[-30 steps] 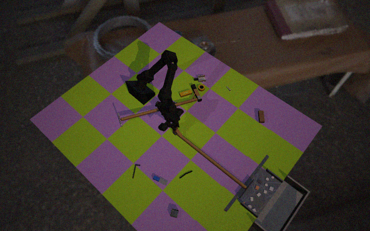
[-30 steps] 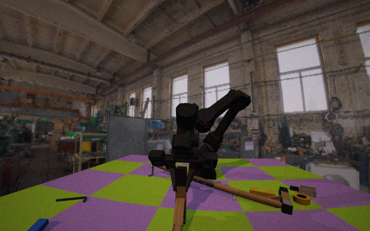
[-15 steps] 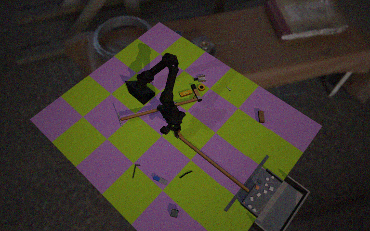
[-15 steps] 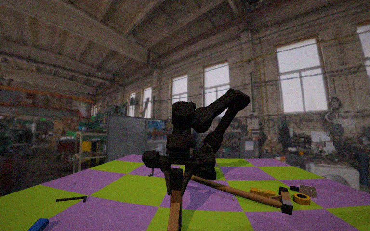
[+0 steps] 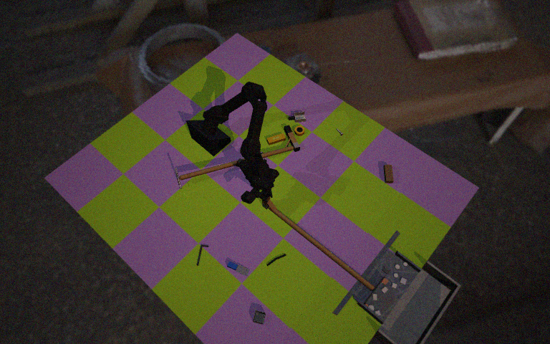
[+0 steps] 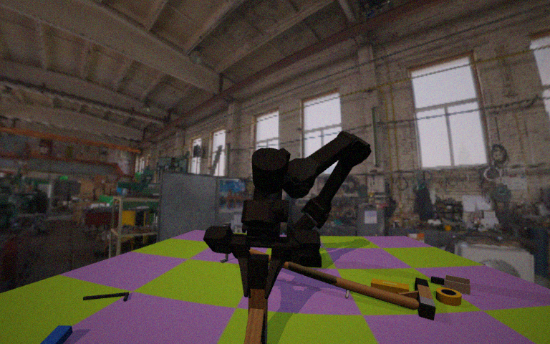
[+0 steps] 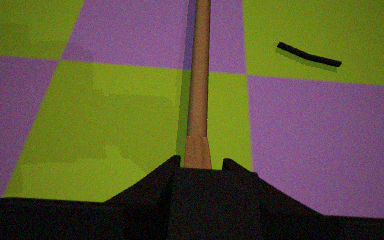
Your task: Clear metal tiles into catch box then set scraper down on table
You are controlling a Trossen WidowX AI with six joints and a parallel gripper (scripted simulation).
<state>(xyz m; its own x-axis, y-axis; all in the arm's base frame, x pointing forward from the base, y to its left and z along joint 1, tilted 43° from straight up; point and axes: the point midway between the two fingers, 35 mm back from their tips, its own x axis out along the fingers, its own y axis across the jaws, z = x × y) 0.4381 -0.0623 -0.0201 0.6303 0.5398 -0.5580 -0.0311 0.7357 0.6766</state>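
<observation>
I count about ten pale square metal tiles [image 5: 384,289], one orange tile [image 5: 384,281], two long wooden-handled tools [image 5: 320,246], one yellow tape ring [image 5: 298,130].

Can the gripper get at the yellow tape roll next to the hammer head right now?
Probably not as things stand: the gripper is shut on the long scraper and faces away from the tape roll. Nothing visibly blocks the roll, but the scraper must be set down first.
</observation>
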